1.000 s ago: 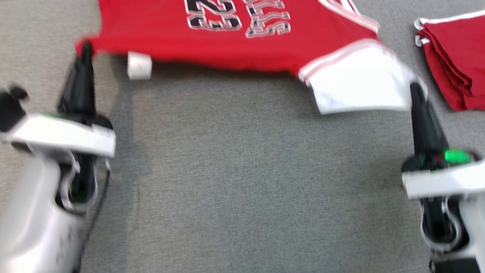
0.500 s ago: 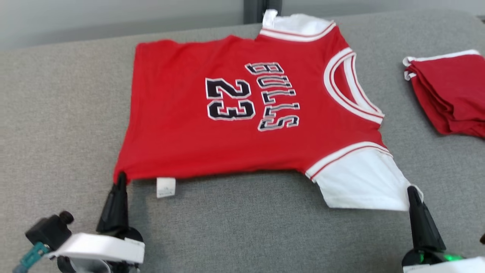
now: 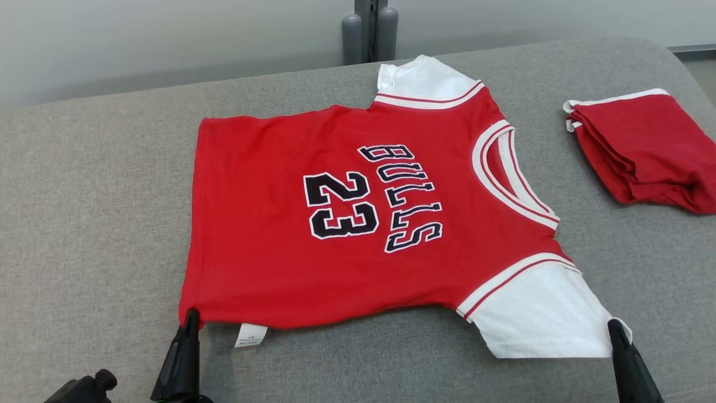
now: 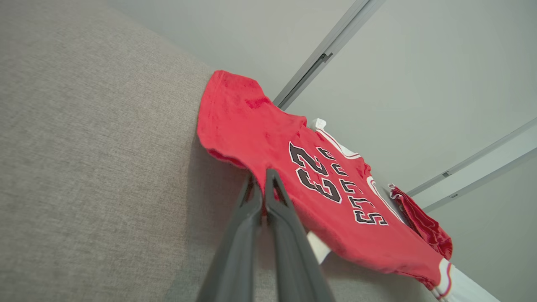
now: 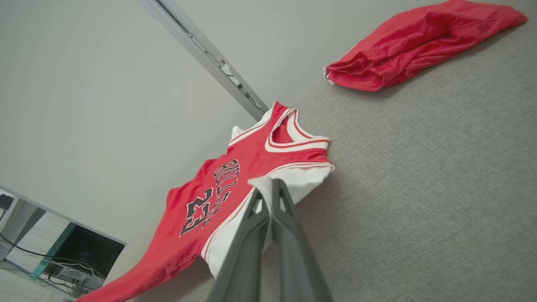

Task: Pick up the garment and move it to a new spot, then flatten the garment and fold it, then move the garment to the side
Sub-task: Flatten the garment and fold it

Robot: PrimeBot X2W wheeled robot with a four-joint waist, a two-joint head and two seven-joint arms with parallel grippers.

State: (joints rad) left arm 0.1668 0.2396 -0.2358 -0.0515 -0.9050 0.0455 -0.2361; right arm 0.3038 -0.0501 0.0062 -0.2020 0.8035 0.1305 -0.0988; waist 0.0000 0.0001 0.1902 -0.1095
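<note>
The garment (image 3: 347, 224), a red jersey with white sleeves and "BULLS 23" on it, is spread out, its near edge held up off the grey table (image 3: 89, 212), collar to the right. My left gripper (image 3: 192, 314) is shut on the near left hem corner, beside the white label. The left wrist view has those fingers (image 4: 262, 176) pinched together on the red hem (image 4: 268, 138). At the near right, my right gripper (image 3: 614, 324) is shut on the corner of the white sleeve. In the right wrist view its fingers (image 5: 268, 182) clamp that white corner, the garment (image 5: 235, 167) stretching away behind.
A second red garment (image 3: 643, 151), folded, lies at the table's far right, also in the right wrist view (image 5: 419, 37). Two grey posts (image 3: 369, 33) stand behind the table's back edge. Bare grey cloth lies left of and in front of the jersey.
The head camera has tilted up, so the whole garment and the table's back edge now show. Both grippers stay shut on the same corners.
</note>
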